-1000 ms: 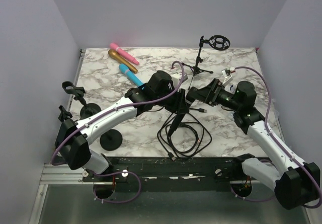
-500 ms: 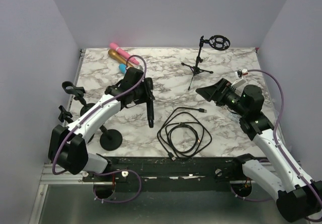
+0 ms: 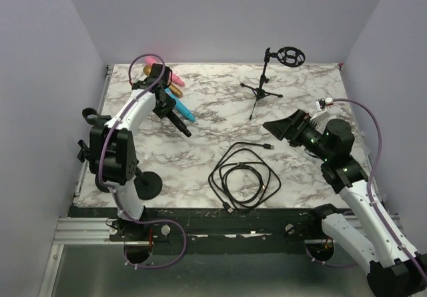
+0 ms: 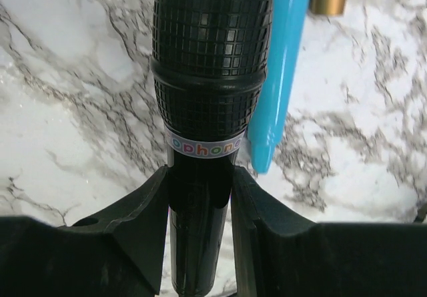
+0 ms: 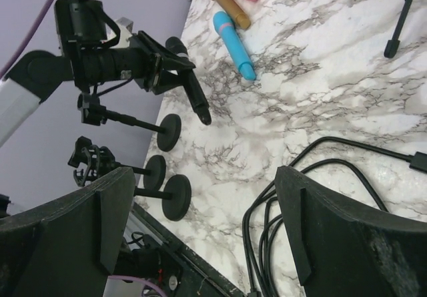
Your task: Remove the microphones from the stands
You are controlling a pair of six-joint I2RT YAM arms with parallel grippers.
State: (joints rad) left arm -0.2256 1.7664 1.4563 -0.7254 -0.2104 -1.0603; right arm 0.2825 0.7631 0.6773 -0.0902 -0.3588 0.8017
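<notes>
Clamping left claw (image 4: pixel 200 193) tight around black microphone (image 4: pixel 212 57), blue microphone (image 4: pixel 277 70) just right; holding right claw (image 5: pixel 200 200) wide apart, empty, cable (image 5: pixel 327 151) beneath.

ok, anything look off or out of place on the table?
Nothing spilled or damaged. Only oddity: the black cable lies loosely coiled mid-table, plug end free. The black microphone is clamped in the left tool by the blue microphone, off any stand.
</notes>
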